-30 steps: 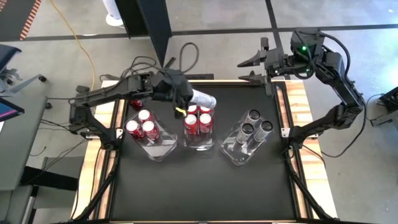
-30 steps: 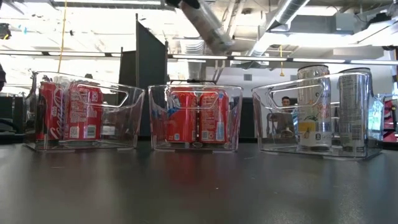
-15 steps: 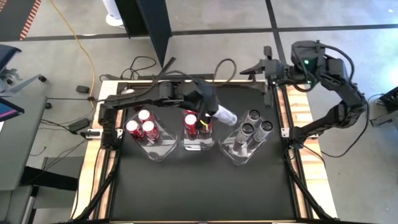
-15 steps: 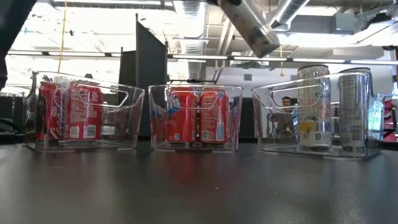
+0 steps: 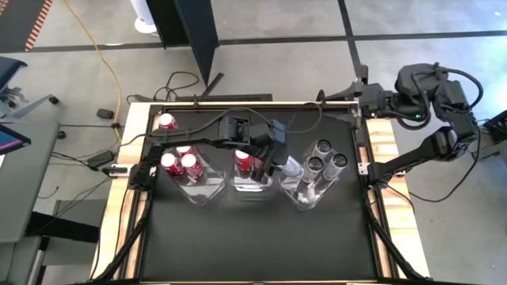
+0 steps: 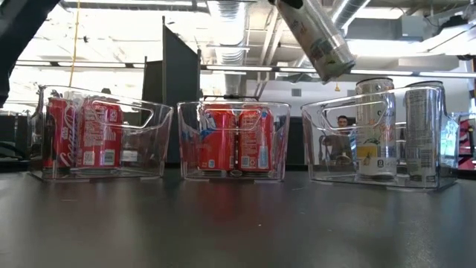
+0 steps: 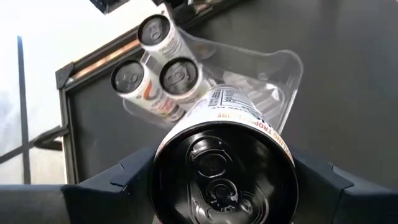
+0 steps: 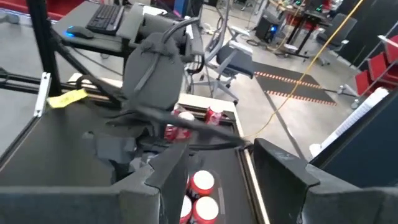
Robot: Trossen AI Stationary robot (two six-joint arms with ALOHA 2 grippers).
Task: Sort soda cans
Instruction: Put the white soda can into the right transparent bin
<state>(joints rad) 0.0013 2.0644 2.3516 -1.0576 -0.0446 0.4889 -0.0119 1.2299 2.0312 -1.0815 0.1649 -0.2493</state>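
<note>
My left gripper (image 5: 279,158) reaches across the table and is shut on a silver soda can (image 5: 291,168). The can hangs tilted between the middle bin (image 5: 252,186) of red cans and the right bin (image 5: 305,198). In the low view the can (image 6: 320,41) hangs above the right bin (image 6: 320,141). Three silver cans (image 7: 155,71) stand upright in that bin on its floor. Red cans (image 5: 181,162) stand in the left bin, and one red can (image 5: 166,121) stands on the table's far left corner. My right gripper (image 8: 221,168) is open with nothing between its fingers, drawn back at the far right edge (image 5: 341,96). My left gripper pinches the silver can's side wall near its top end (image 7: 160,163) between its two fingers (image 7: 124,180), one on each side. The fingers come slanting down from the table's left and lie along the can. The can is lifted clear and tilted, its bottom end toward the right bin.
Three clear plastic bins stand in a row across the table's middle. The black mat (image 5: 253,245) in front of them toward the near edge holds nothing. Cables (image 5: 198,79) lie beyond the far edge, and desks and chairs show in the room behind.
My left gripper has carried the silver can toward the table's right edge and a little down, from beyond the middle bin to beside the right bin, rolling as it went. The can has tipped more steeply. My right arm has swung back toward the table's far right corner.
</note>
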